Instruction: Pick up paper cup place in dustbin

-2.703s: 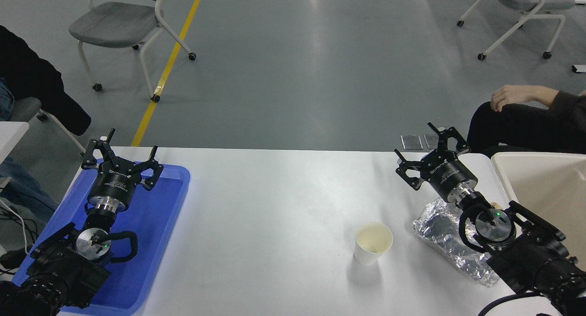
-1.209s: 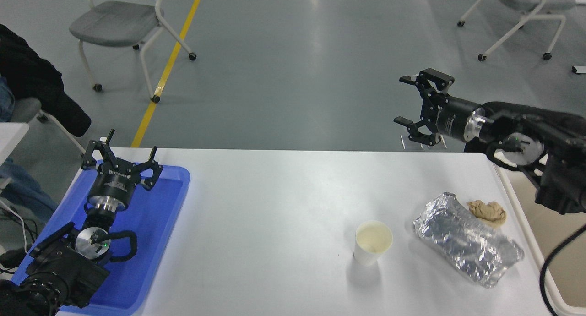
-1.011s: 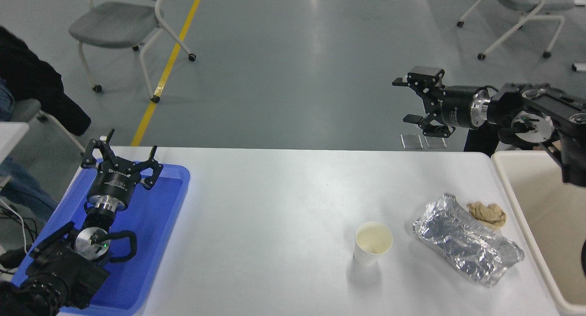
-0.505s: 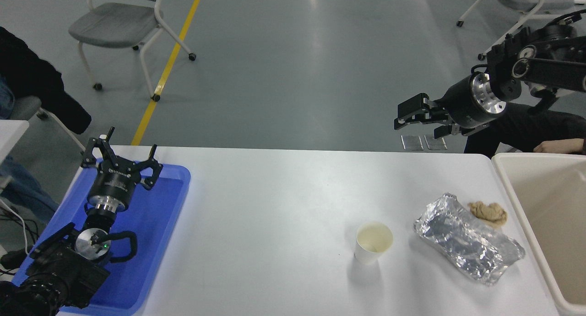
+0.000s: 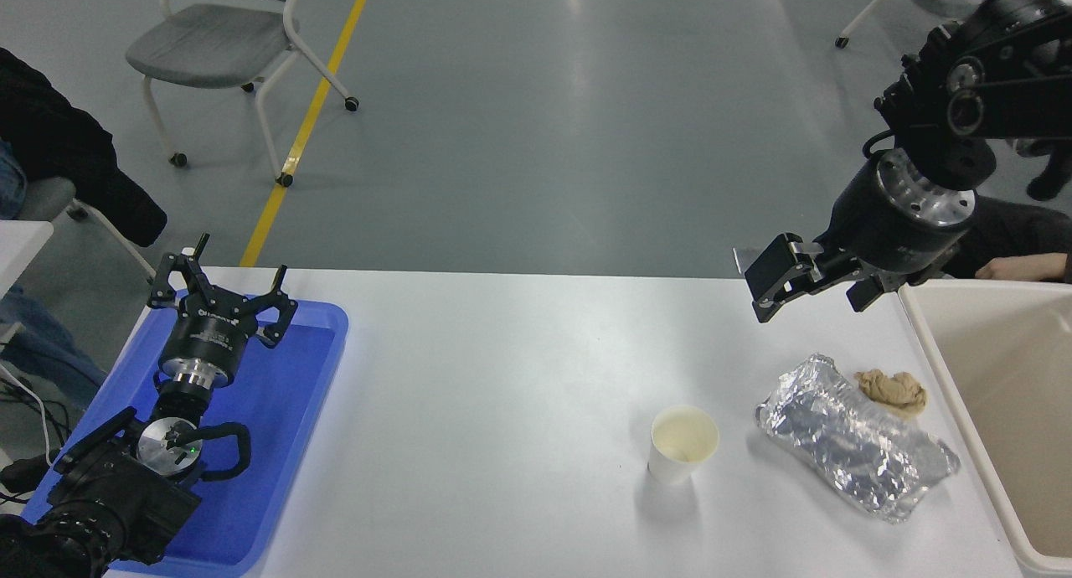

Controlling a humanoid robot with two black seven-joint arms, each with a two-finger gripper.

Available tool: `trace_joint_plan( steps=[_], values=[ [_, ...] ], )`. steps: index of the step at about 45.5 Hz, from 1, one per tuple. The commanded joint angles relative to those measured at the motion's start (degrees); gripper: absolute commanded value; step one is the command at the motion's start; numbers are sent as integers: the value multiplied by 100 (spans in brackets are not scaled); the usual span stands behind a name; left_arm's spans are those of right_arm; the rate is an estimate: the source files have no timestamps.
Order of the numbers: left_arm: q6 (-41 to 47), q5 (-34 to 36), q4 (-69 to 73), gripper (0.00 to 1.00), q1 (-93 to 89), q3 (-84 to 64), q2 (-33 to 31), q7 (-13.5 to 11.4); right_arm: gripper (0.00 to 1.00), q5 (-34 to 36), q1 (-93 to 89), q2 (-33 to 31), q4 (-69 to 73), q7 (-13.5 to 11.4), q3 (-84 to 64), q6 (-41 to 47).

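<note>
- Head view: a white table (image 5: 502,377) fills the lower half, and beyond its far edge lies a grey-green floor crossed by a yellow line (image 5: 310,117).
- Two grey wheeled chairs stand on that floor, one at the top left (image 5: 226,50), the other at the top right (image 5: 888,0) (mostly hidden behind the arm).
- The paper cup (image 5: 682,444) stands upright, mouth up, right of the table's centre, touching nothing.
- Just to its right lies a crumpled silver foil packet (image 5: 854,448), with a small tan wad (image 5: 892,391) at the packet's far end.
- The dustbin (image 5: 925,335) sits at the table's right end; only its left rim and part of its pale inside show, the rest cut off by the picture's edge.
- The right gripper (image 5: 816,289) hangs in the air above the table's far right part, well apart from the cup, its fingers spread and nothing between them; its arm comes in from the upper right corner.
- The left gripper (image 5: 222,289) is parked over a blue plastic tray (image 5: 285,410) at the lower left, fingers apart and empty.
- A person's hand (image 5: 1017,268) peeks out just past the bin's far rim (the body is largely hidden).
- A dark garment (image 5: 67,159) shows at the left edge, partly cut off.
</note>
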Motion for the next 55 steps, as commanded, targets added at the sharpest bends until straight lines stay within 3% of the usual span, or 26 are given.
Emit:
trace_joint_plan(
  steps=[1, 16, 31, 47, 55],
  values=[
    [0, 0, 0, 100, 5, -1, 1, 0, 100, 446, 746, 89, 324, -7, -434, 129],
    [0, 0, 0, 100, 5, -1, 10, -9, 100, 534, 816, 63, 491, 2, -417, 129],
    [0, 0, 0, 100, 5, -1, 10, -9, 100, 648, -475, 133, 52, -7, 382, -125],
    [0, 0, 17, 100, 5, 8, 10, -9, 100, -213, -2329, 142, -994, -7, 1332, -820],
    [0, 0, 0, 100, 5, 8, 10, 0, 100, -301, -3217, 151, -1495, -24, 1718, -1163]
  ],
)
